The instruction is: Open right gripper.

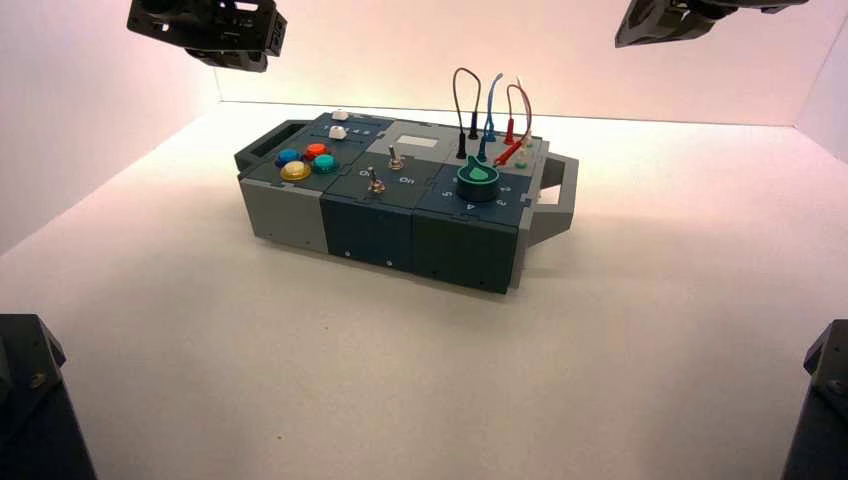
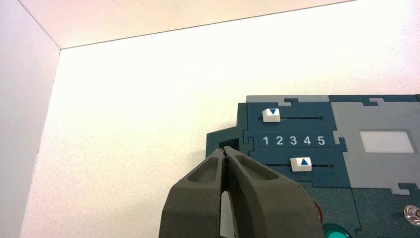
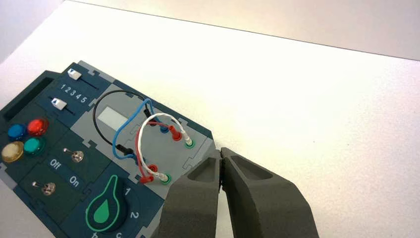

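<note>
My right gripper (image 3: 221,154) is shut and empty, its two tapered tips touching. It hangs in the air above the box's wire end, near the box's grey corner. In the high view it shows at the top right (image 1: 668,22), high above the box (image 1: 400,215). My left gripper (image 2: 225,152) is shut and empty too, held above the box's slider end; it shows at the top left of the high view (image 1: 212,28).
The box carries two white sliders (image 2: 271,114) by the numbers 1 to 5, coloured buttons (image 3: 24,140), two toggle switches (image 3: 77,156) marked Off and On, a green knob (image 3: 105,207) and looped wires (image 3: 143,131). Dark arm bases (image 1: 30,400) stand at the front corners.
</note>
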